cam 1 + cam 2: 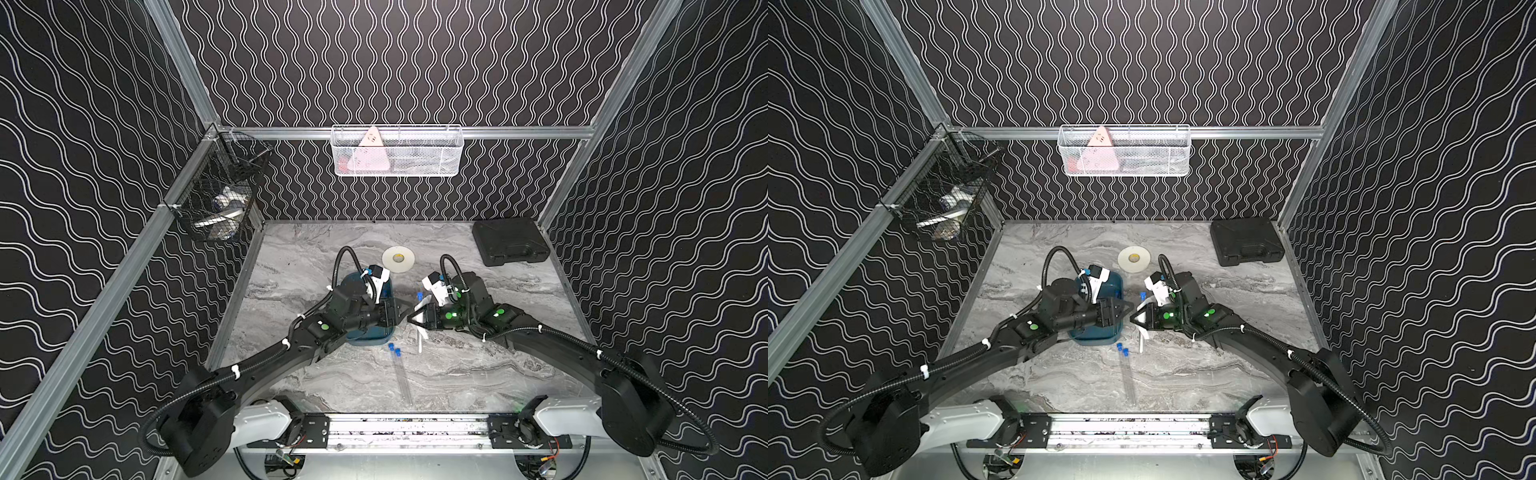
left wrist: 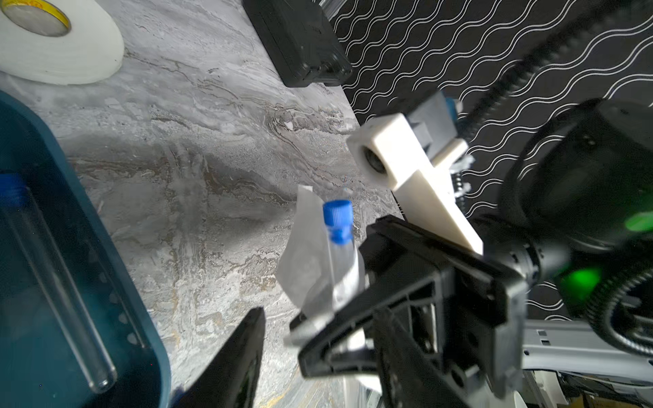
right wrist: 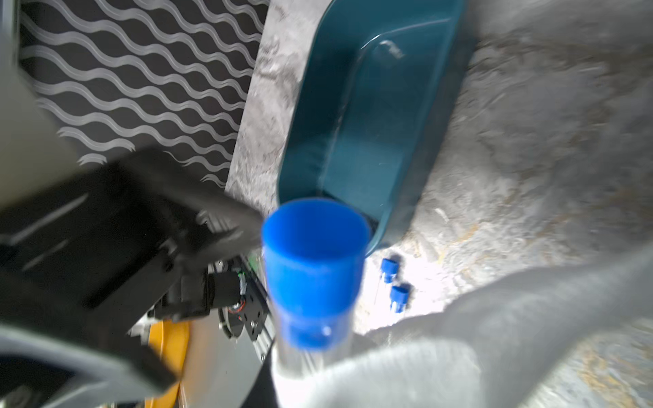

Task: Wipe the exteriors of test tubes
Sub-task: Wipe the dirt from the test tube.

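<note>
Right tool (image 1: 417,319) pinched white tissue (image 2: 304,268) round thin clear blue-capped test tube (image 2: 341,254), prob. so paper could rub glass. Left tool (image 1: 400,311) spread, empty, alongside. 2 more tubes (image 1: 401,374) lay on grey marbled table (image 1: 478,365), 4th tube (image 2: 60,282) in teal tray (image 2: 106,247).

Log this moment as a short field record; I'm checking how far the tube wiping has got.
right pincer: shut on held test tube, tissue wrapped around it
left pincer: open, close to the held test tube, holding nothing
teal tray: one capped tube lying inside
table: two test tubes lying side by side near the tray's near end
other items: tape roll, black case
</note>
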### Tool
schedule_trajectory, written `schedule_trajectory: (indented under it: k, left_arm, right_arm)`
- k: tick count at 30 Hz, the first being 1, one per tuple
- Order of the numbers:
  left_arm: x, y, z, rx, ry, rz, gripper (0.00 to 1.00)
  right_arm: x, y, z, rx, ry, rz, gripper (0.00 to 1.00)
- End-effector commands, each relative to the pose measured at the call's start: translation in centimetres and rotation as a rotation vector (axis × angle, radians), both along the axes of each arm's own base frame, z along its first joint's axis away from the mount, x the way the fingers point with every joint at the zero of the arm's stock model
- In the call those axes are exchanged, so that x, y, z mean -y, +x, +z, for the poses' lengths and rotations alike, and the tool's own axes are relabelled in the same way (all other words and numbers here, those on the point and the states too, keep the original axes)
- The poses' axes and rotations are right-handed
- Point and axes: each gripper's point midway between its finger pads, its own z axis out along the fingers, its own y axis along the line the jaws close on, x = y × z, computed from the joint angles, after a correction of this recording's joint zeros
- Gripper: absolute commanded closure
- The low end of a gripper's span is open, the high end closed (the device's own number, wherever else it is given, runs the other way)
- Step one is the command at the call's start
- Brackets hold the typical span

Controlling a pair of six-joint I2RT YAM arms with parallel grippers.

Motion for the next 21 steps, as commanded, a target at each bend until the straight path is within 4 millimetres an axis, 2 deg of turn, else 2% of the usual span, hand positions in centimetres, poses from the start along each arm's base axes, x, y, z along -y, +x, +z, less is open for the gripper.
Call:
schedule_trajectory:
  k: [1,4,10,21]
  left_arm:
    - [1.70,0.15,0.85,-0.002,-0.074,-0.066,0.47]
    - [2.23,0.47,1.02,-0.010,-0.121,-0.068,0.47]
    - [1.65,0.70,1.48,0.012,-0.122,-0.032,0.50]
    - [1.66,0.98,1.23,0.005,-0.152,-0.012,0.80]
  right_arm:
    - [-0.46,-1.12,0.12,0.025,-0.009,0.056,0.84]
    - [-0.74,-1.22,0.20,0.036,-0.012,0.060,0.84]
    - [-1.05,-1.54,-0.11,0.040,-0.024,0.074,0.84]
    - [-1.22,-1.88,-0.32,0.045,-0.033,0.083,0.84]
